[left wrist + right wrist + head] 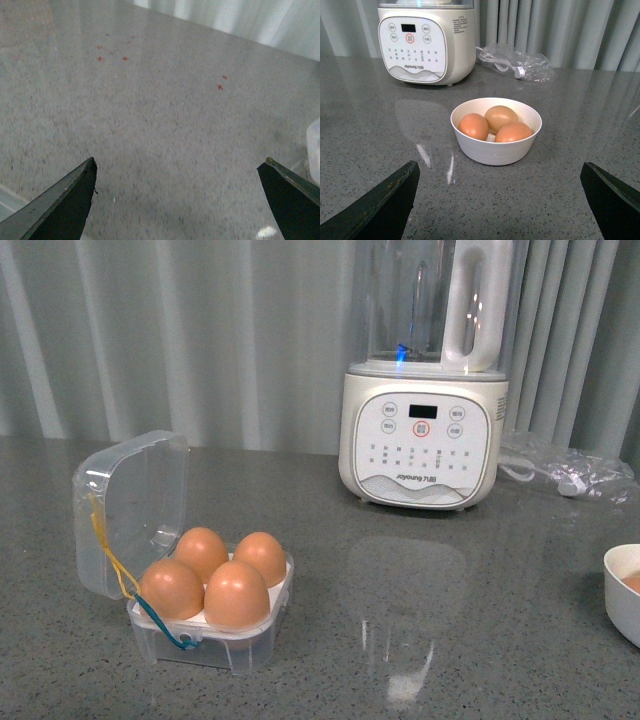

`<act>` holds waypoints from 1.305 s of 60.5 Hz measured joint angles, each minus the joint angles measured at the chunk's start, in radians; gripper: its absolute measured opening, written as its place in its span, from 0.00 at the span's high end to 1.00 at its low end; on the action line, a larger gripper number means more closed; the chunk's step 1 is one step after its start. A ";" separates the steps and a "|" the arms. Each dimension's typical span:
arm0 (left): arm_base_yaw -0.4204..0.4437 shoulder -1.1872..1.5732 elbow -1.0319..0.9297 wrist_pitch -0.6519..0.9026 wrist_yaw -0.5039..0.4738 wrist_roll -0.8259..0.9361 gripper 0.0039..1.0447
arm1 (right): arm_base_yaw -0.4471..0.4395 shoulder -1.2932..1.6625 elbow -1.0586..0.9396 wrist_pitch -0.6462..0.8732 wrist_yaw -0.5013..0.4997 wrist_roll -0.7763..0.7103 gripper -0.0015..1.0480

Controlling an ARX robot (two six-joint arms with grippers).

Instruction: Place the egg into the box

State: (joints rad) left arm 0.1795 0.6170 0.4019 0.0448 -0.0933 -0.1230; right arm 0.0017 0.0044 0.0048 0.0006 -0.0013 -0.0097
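Note:
The clear plastic box point(250, 640) stands open at the front left of the grey counter, its domed lid point(130, 505) tipped back. Several orange-brown eggs point(237, 592) fill its white insert. A yellow and a blue elastic loop hang at its left side. Neither gripper shows in the front view. My left gripper point(177, 172) is open and empty over bare counter; a sliver of the box point(315, 150) shows at the edge of its view. My right gripper point(499, 175) is open and empty, short of a white bowl point(495, 147) holding three more eggs point(473, 126).
A cream blender point(425, 435) with a clear jug stands at the back right, also in the right wrist view point(422, 42). A plastic bag with a cable point(565, 470) lies beside it. The bowl point(625, 590) sits at the counter's right edge. Grey curtains hang behind.

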 joint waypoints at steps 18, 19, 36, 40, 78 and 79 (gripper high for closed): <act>0.090 0.409 0.292 0.106 0.177 0.079 0.06 | 0.000 0.000 0.000 0.000 0.000 0.000 0.07; 0.089 0.418 0.301 0.106 0.178 0.080 0.06 | 0.000 0.000 0.000 0.000 0.000 0.000 0.07; -0.045 0.565 0.426 0.101 0.177 0.096 0.06 | 0.000 0.000 0.000 0.000 0.000 0.000 0.07; -0.092 0.603 0.438 0.102 0.176 0.095 0.06 | 0.000 0.000 0.000 0.000 0.000 0.000 0.07; -0.285 0.676 0.403 0.192 0.073 0.148 0.06 | 0.000 0.000 0.000 0.000 0.000 0.000 0.07; -0.287 0.678 0.403 0.193 0.071 0.151 0.06 | 0.000 0.000 0.000 0.000 0.000 0.000 0.07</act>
State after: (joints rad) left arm -0.1074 1.2949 0.8047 0.2379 -0.0227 0.0277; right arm 0.0017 0.0044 0.0048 0.0006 -0.0013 -0.0097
